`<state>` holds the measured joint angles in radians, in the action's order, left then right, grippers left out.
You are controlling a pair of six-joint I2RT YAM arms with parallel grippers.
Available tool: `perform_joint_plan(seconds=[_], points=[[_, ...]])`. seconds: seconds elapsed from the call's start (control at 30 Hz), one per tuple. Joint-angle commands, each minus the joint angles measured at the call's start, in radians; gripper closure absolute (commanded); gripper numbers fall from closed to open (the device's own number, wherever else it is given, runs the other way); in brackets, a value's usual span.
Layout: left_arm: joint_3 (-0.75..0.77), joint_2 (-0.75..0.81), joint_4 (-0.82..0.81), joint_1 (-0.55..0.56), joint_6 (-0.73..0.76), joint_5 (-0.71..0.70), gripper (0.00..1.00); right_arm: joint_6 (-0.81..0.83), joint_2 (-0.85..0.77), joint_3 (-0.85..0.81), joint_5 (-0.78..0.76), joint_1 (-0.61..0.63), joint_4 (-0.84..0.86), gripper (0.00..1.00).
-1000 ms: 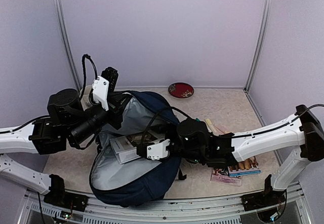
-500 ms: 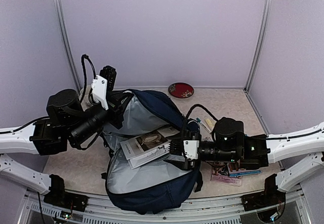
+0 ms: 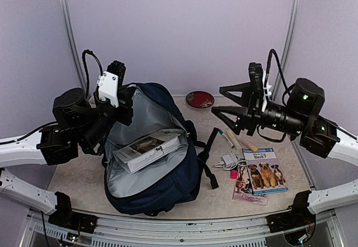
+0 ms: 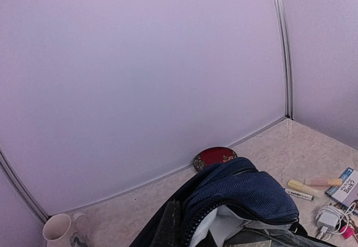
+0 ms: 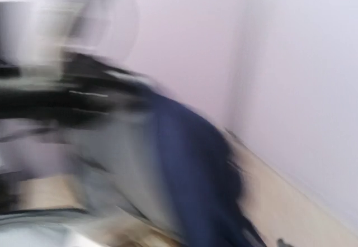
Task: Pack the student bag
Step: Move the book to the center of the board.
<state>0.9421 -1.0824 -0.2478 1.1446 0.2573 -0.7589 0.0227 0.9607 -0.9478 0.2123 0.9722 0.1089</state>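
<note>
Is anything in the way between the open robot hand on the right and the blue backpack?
Nothing visible. The right gripper hangs open and empty in the air, to the right of the student bag. Only a marker, a white charger with its cable and the bag's strap lie on the table below that gap.

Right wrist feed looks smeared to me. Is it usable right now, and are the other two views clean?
Right wrist: heavy motion blur, only a navy smear of the student bag readable, not usable. Top external: sharp, evenly lit, soft shadows, no glare; dog book cover crisp. Left wrist: sharp, but the wall rail bows from lens distortion; red dish clear.
</note>
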Motion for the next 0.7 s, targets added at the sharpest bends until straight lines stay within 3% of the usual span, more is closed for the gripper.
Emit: perform_joint_plan(seconds=[0.0,0.13,0.2,0.43,0.57,0.67], points=[[0.079,-0.037,-0.152,-0.005,0.027,0.019,1.0,-0.406,0.001,-0.058,-0.212,-0.195,-0.481,0.27],[0.035,-0.053,-0.176,0.005,-0.04,0.082,1.0,-0.534,-0.071,-0.024,-0.299,-0.409,-0.713,0.16],[0.008,-0.05,-0.184,0.014,-0.077,0.115,1.0,-0.558,-0.094,0.015,-0.309,-0.51,-0.775,0.01],[-0.097,-0.018,-0.185,0.058,-0.162,0.25,1.0,-0.595,-0.026,0.228,-0.059,-0.91,-0.783,0.0],[-0.153,0.015,-0.152,0.077,-0.191,0.31,1.0,-0.598,0.033,0.258,-0.136,-1.028,-0.763,0.0],[-0.194,0.056,-0.143,0.076,-0.216,0.361,1.0,-0.598,0.072,0.3,-0.085,-1.105,-0.736,0.0]])
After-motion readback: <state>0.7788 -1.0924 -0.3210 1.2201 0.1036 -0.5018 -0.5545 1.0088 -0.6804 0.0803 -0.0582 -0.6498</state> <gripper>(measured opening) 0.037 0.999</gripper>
